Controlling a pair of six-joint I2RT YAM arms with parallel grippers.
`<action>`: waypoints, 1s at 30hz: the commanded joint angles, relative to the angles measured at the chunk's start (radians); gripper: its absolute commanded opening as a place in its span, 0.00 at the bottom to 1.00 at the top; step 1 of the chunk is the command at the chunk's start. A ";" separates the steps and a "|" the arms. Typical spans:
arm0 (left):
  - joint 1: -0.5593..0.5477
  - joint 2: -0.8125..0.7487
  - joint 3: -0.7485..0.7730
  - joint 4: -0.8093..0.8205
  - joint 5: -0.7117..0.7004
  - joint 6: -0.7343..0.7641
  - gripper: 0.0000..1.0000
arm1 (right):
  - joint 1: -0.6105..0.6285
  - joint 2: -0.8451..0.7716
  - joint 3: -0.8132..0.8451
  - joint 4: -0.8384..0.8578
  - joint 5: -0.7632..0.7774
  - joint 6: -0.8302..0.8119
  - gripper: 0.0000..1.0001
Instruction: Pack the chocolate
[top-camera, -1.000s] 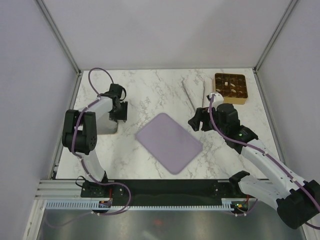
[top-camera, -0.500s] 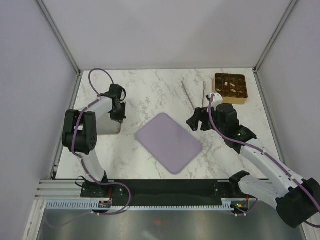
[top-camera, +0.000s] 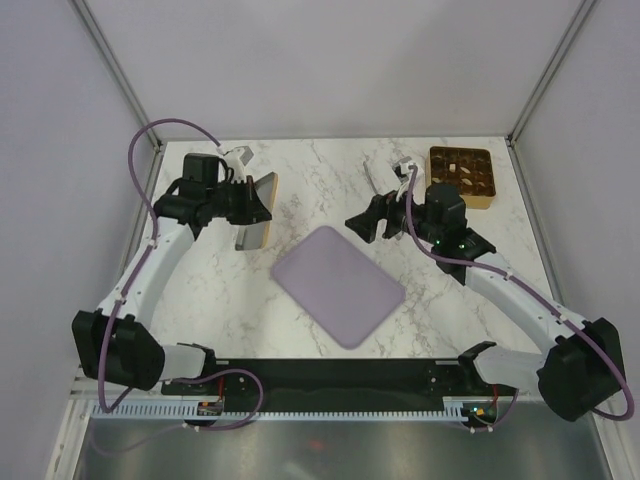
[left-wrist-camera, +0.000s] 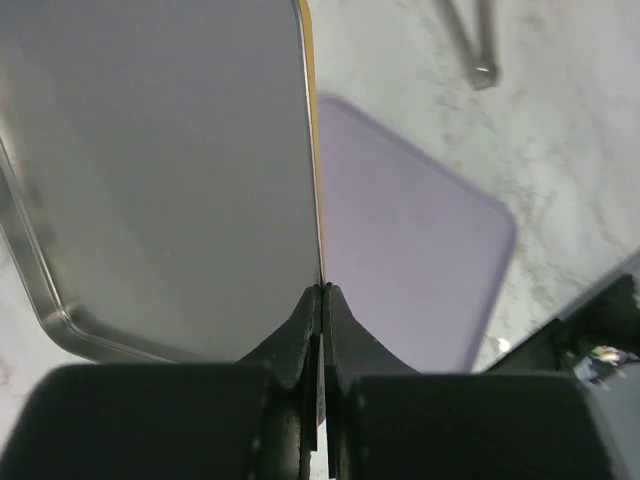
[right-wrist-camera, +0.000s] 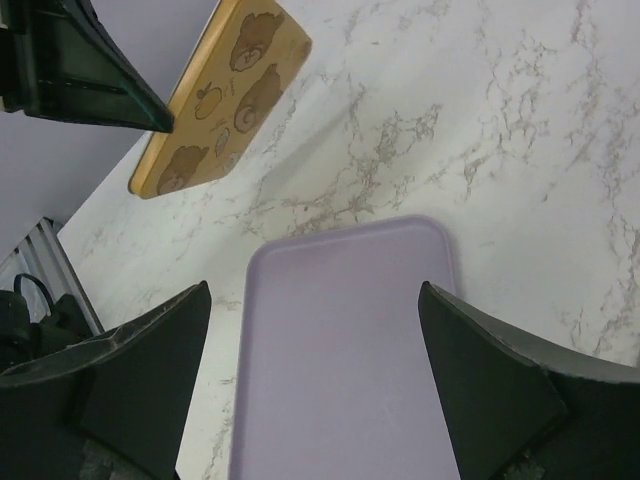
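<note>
Top external: high behind arm bases at 6 o'clock, facing down on whole table (top-camera: 300, 180). Wrist cameras: close, low, facing each other across lilac mat (top-camera: 338, 285); all views share mat and bear-print lid (right-wrist-camera: 222, 95).

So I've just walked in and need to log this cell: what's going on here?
The left pincer is shut on the edge of a bear-print tin, holding it tipped up nearly upright. The right pincer hangs open over the lilac mat, holding nothing. The chocolate sits in the gold tray at the table's far right corner.
</note>
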 joint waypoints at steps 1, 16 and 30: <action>-0.008 -0.084 -0.014 -0.015 0.292 -0.052 0.02 | -0.002 0.057 0.073 0.113 -0.128 -0.182 0.93; -0.116 -0.266 -0.151 -0.031 0.527 -0.047 0.02 | 0.150 0.022 0.096 0.029 -0.247 -0.771 0.96; -0.212 -0.276 -0.176 -0.028 0.579 -0.044 0.02 | 0.149 0.167 0.400 -0.427 -0.438 -1.167 0.97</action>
